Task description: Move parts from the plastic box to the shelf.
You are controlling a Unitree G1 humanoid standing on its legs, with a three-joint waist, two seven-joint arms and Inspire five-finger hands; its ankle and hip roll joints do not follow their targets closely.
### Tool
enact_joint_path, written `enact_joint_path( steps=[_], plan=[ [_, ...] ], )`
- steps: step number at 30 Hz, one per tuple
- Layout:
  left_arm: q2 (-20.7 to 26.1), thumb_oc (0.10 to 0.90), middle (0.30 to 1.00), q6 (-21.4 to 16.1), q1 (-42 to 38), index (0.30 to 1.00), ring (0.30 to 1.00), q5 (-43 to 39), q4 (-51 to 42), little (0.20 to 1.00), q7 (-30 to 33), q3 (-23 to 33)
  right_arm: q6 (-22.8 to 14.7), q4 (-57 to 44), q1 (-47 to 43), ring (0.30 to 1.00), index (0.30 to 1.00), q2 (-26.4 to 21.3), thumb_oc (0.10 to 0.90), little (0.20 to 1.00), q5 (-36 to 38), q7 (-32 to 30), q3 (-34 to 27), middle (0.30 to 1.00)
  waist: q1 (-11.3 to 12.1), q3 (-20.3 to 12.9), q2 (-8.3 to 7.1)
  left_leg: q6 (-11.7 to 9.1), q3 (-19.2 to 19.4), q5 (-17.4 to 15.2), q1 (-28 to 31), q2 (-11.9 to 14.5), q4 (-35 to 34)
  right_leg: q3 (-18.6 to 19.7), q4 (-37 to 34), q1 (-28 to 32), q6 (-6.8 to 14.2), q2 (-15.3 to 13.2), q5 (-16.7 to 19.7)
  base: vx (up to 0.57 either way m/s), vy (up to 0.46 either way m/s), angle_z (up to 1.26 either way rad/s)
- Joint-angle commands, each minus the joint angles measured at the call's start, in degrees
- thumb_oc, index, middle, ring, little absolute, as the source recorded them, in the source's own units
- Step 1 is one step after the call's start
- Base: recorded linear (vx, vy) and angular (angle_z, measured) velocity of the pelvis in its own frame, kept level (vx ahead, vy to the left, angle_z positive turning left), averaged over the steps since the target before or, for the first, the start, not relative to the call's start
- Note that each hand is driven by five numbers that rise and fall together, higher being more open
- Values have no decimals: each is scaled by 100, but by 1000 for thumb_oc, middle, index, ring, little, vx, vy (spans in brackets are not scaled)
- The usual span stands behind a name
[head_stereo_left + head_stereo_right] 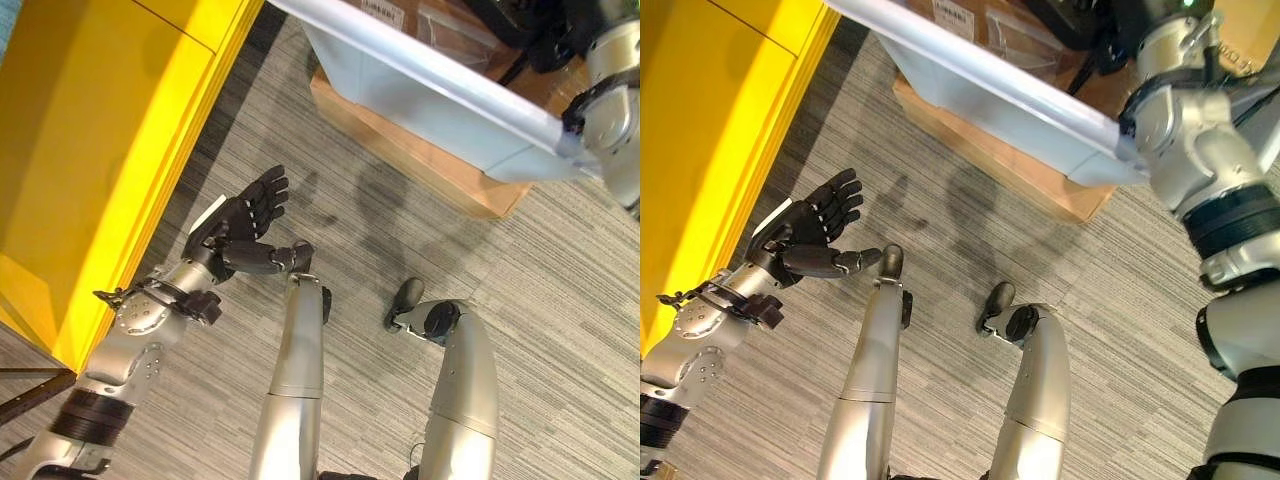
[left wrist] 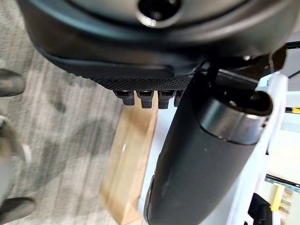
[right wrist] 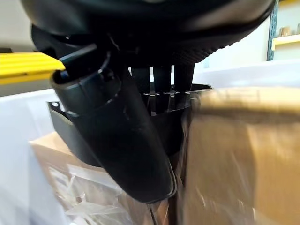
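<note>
Grey carpet (image 1: 560,300): one plastic box (image 1: 440,90), one open left robot hand (image 1: 245,222).

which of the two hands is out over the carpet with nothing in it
The left hand: its fingers are spread open above the grey carpet beside the yellow shelf. The right hand is up inside the plastic box.

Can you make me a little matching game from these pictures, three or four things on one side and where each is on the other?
Things:
1. left hand
2. plastic box
3. wooden pallet
4. yellow cabinet

Places or states:
A. lies on the carpet under the pale box
B. fingers spread, holding nothing, above the carpet
C. stands along the robot's left side
D. sits on the wood, cardboard and clear bags inside

Pairs: 1-B, 2-D, 3-A, 4-C
</note>
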Motion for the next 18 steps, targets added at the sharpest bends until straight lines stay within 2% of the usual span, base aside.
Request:
enact_joint_path(
  steps=[1,4,10,18],
  plan=[
    [-217,900,1000,-605,56,1000,1000,238,-737,1000,30,254,-137,-512,-246,300,300,232,400,300,-83,-782,-495,300,-83,-38,26,98,-73,144,566,556,-673,477,-236,652,380,334,-273,-32,75,-9],
    [-442,900,1000,-618,70,1000,1000,412,-826,1000,90,191,-315,-800,216,300,300,457,400,300,-204,-902,-952,300,-145,-38,16,3,91,303,1124,694,-1263,474,-771,1149,469,370,-103,-67,111,-5],
    [-774,900,1000,-634,139,1000,1000,681,-970,1000,104,128,-606,-1310,888,300,300,636,400,300,-152,-1140,-1504,300,-245,-38,-19,-132,314,511,1904,852,-1975,475,-1435,1850,584,412,106,-54,87,-5],
    [-1131,900,1000,-668,91,1000,1000,867,-1029,1000,148,40,-998,-1776,1688,300,300,975,400,300,-499,-1183,-2179,300,-375,-38,58,-172,575,524,2886,738,-2528,620,-2233,2798,709,531,326,-30,124,-7]
  ],
)
